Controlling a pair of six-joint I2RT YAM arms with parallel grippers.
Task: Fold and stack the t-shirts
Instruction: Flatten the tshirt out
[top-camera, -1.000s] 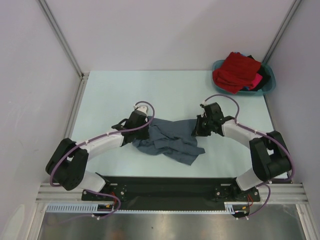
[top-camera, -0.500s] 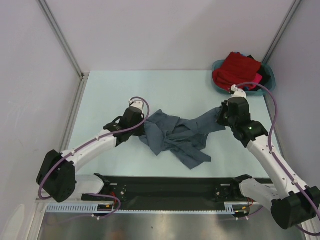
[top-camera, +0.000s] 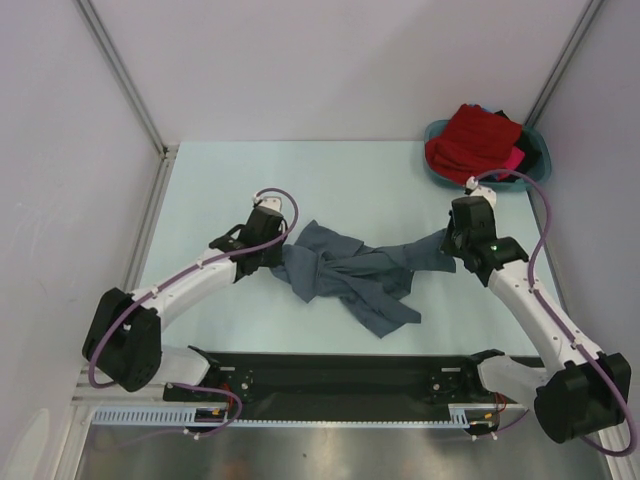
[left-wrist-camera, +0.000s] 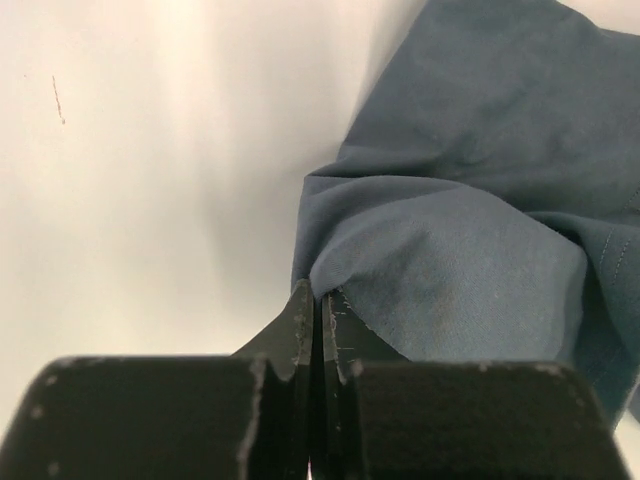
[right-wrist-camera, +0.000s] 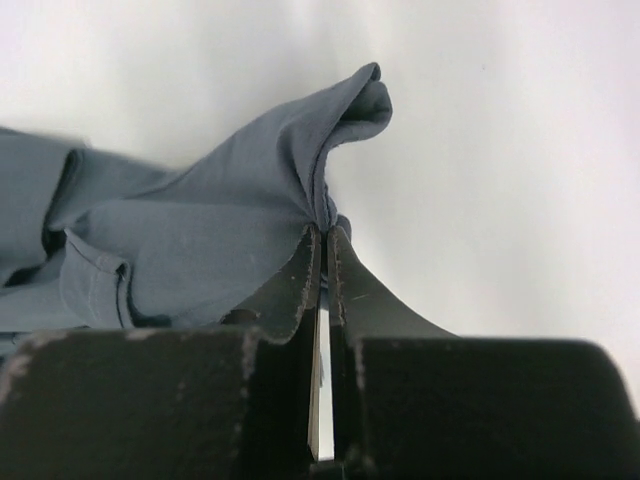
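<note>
Well, the left gripper and right gripper are each clamped on an opposite edge of the grey t-shirt in the middle of the table, evidently to stretch it flat for folding, and since a second ago they've drawn apart, pulling the bunched cloth wider.

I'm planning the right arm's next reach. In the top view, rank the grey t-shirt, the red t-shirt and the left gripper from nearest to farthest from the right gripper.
1. grey t-shirt: pinched in the right gripper itself.
2. red t-shirt: in the teal basin, far right corner.
3. left gripper: on the shirt's opposite end, to the left.
</note>
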